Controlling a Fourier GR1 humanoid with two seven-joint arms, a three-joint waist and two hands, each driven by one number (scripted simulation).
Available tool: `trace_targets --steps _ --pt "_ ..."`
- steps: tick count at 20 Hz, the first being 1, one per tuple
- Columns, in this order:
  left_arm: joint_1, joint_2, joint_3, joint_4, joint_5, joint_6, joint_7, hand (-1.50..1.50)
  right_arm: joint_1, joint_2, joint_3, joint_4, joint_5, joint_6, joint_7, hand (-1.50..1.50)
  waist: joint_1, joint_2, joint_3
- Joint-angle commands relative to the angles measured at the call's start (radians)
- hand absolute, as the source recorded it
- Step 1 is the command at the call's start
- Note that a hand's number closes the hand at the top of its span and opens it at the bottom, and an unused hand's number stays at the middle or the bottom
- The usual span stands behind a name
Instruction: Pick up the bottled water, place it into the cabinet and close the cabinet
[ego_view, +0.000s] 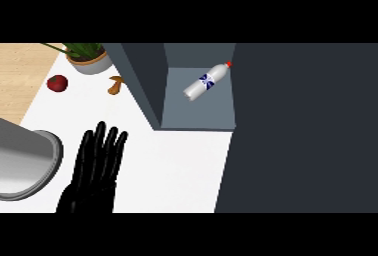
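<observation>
Black left hand (94, 167) rests open at lower left; the bottle is already in the cabinet.
The clear plastic water bottle with blue label (206, 81) lies tilted inside the dark grey open cabinet (199, 107), upper centre; closing it remains, judging from here. The right hand is not visible.

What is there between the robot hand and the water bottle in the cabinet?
In the head view, bare white counter and the cabinet's left wall separate the left robot hand from the water bottle.
</observation>
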Motion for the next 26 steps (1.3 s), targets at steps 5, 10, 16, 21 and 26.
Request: trace_targets --steps 5,10,16,21,26 --pt "0.276 0.142 0.079 -0.251 0.063 -0.058 -0.045 -1.50 -0.008 -0.078 0.159 -0.083 0.094 0.071 0.063 1.50 0.006 -0.004 -0.002" --pt "0.407 0.201 0.192 -0.297 0.154 -0.150 -0.109 -1.50 -0.021 -0.021 0.302 -0.143 0.207 0.016 0.107 1.50 0.007 -0.006 -0.003" --pt "0.514 0.225 0.270 -0.319 0.248 -0.250 -0.157 -1.50 -0.100 0.034 0.374 -0.133 0.257 0.009 0.216 1.50 0.031 -0.004 -0.005" --pt "0.565 0.257 0.338 -0.291 0.290 -0.348 -0.195 -1.50 -0.150 0.087 0.332 -0.090 0.173 0.011 0.276 1.50 0.048 0.003 -0.005" --pt "0.609 0.268 0.393 -0.295 0.328 -0.403 -0.211 -1.50 -0.240 0.166 0.301 -0.081 0.112 -0.007 0.364 1.50 0.064 0.004 -0.005"
